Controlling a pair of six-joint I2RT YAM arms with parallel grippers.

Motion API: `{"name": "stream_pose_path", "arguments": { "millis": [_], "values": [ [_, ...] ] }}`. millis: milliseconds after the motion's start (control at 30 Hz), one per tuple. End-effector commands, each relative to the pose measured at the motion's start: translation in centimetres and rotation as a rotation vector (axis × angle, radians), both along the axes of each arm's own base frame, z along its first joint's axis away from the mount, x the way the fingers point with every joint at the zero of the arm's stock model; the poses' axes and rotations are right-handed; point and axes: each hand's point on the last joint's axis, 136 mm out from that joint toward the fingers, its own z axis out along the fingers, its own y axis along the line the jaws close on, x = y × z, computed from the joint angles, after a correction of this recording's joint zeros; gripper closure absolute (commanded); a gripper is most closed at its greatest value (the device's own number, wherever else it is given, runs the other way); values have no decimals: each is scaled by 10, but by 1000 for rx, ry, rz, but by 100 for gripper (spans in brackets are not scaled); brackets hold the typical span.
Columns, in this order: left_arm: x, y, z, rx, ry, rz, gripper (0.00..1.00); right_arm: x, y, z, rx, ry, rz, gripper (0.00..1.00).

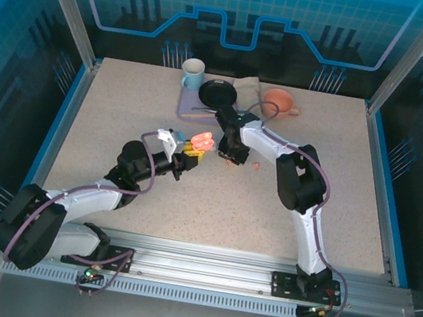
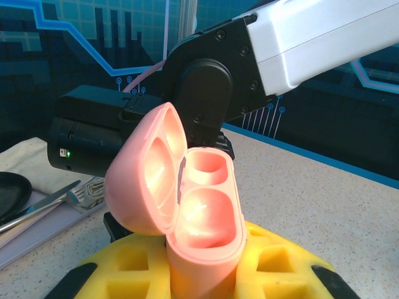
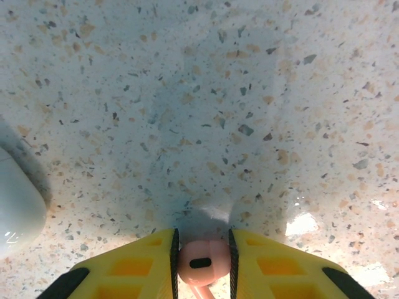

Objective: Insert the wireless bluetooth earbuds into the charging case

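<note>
We count one pink charging case [image 2: 199,212], lid open, gripped by the left end effector [image 2: 202,283] at frame bottom; the left wrist view reveals its two hollow wells. The right end effector [image 3: 202,252], nearly closed, straddles one pink earbud [image 3: 201,264] on the tabletop [image 3: 218,93]; from above, a second pink earbud [image 1: 255,165] lies just right.

Left arm [image 1: 84,201]: stretched far-rightward, raised; left gripper [image 1: 189,153] clamped on charging case [image 2: 206,218]. Right arm [image 1: 310,222]: elbow raised, reaching left; right gripper [image 3: 202,266] pointing down, straddling pink earbud [image 3: 201,258].
</note>
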Motion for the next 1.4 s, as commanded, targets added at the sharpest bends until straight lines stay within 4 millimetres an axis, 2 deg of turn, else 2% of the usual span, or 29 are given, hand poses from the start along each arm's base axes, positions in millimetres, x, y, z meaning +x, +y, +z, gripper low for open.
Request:
{"name": "stream_pose_path", "arguments": {
  "millis": [0, 300, 433, 633, 767, 833, 933, 1100, 1200, 1367],
  "values": [
    [0, -4, 15, -6, -40, -18, 100, 6, -5, 30, 21, -70, 8, 74],
    [0, -5, 11, 6, -23, -25, 100, 7, -25, 90, 58, -211, 16, 74],
    [-1, -8, 14, 10, -24, -48, 100, 6, -30, 132, 96, -316, 36, 74],
    [0, -14, 17, 12, -20, -83, 100, 1, -29, 212, 169, -547, 100, 75],
    [4, -19, 20, 11, -12, -99, 100, -10, -26, 265, 196, -721, 175, 75],
    [7, -21, 22, 7, -15, -104, 100, -17, -23, 285, 210, -794, 206, 75],
    [12, -24, 25, 4, -13, -107, 100, -28, -15, 306, 249, -883, 252, 75],
    [20, -28, 31, -5, -12, -111, 100, -48, 9, 334, 346, -1024, 358, 75],
    [24, -30, 36, -15, -12, -107, 100, -61, 26, 346, 410, -1110, 432, 76],
    [28, -32, 46, -40, -17, -108, 100, -77, 42, 349, 488, -1198, 517, 76]
  ]
}}
